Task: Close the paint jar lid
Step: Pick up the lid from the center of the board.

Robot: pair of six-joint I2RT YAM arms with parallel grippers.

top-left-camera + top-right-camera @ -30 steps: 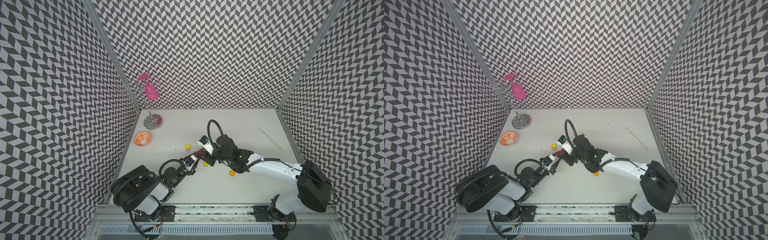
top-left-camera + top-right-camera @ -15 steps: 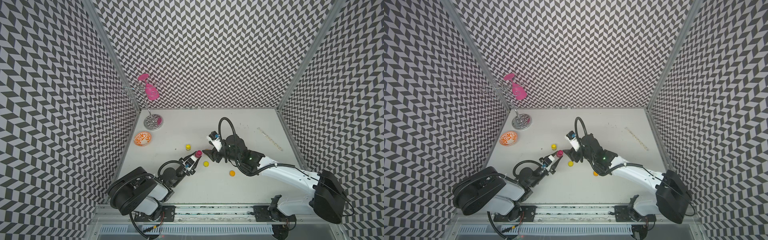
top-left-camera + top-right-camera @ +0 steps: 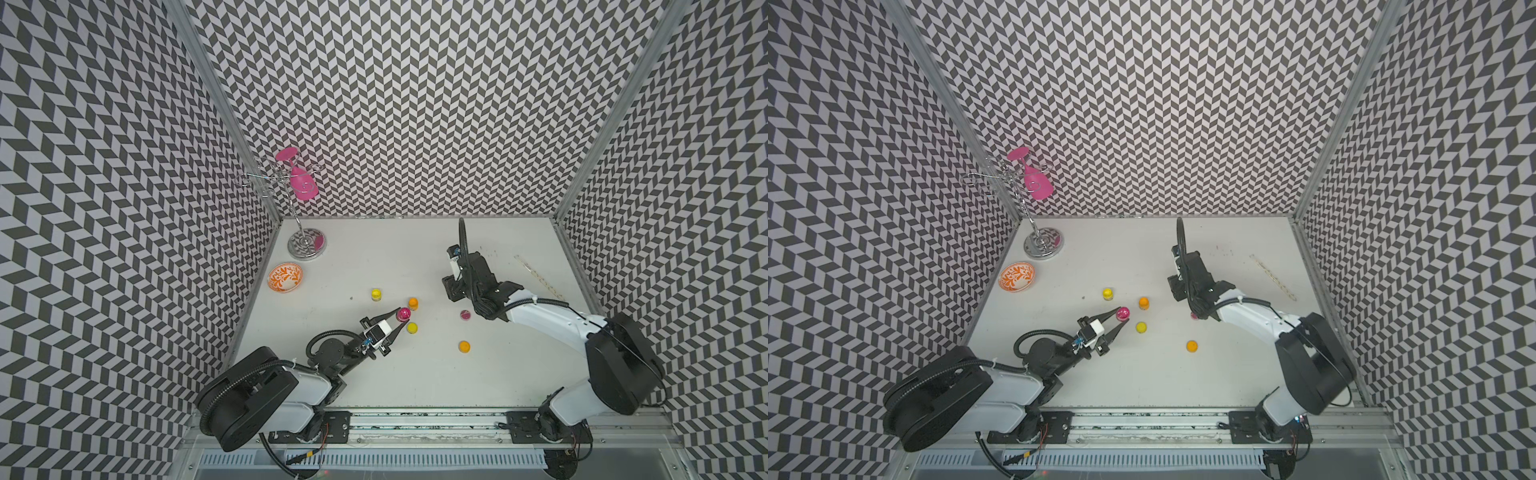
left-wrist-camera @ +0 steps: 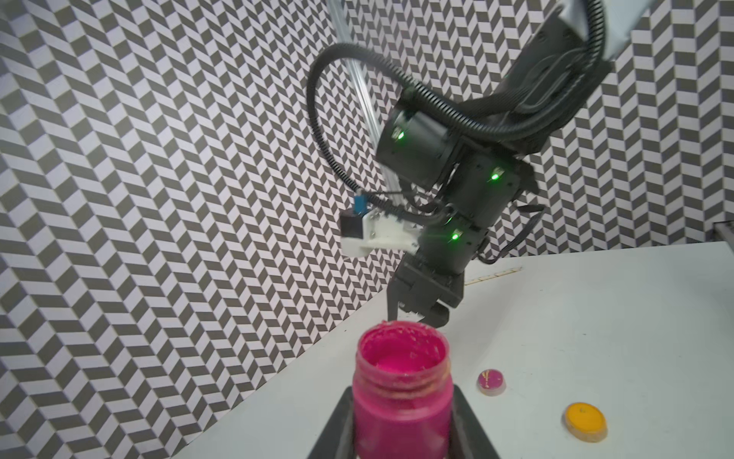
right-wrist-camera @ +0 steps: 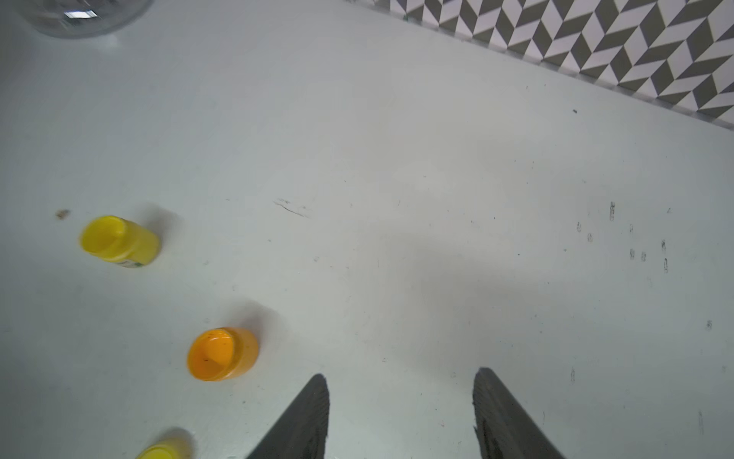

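The pink paint jar (image 4: 401, 381) has no lid on; pink paint shows in its mouth. My left gripper (image 4: 402, 417) is shut on its body, and in both top views it holds the jar (image 3: 402, 314) (image 3: 1122, 313) just above the table's middle. The jar's pink lid (image 3: 465, 314) (image 4: 491, 381) lies flat on the table to the right, close under my right arm. My right gripper (image 5: 401, 397) is open and holds nothing. It hovers over bare table, behind and to the right of the jar (image 3: 453, 291).
An open yellow jar (image 3: 376, 294) and an open orange jar (image 3: 413, 303) stand behind the pink one. A yellow lid (image 3: 412, 328) and an orange lid (image 3: 464, 346) lie nearer the front. An orange bowl (image 3: 284, 277) and a glass rack (image 3: 305, 245) stand back left. A thin stick (image 3: 538, 276) lies far right.
My right gripper has drawn away from the pink jar to the right and back. The pink lid now shows on the table. The left arm has kept hold of the jar.
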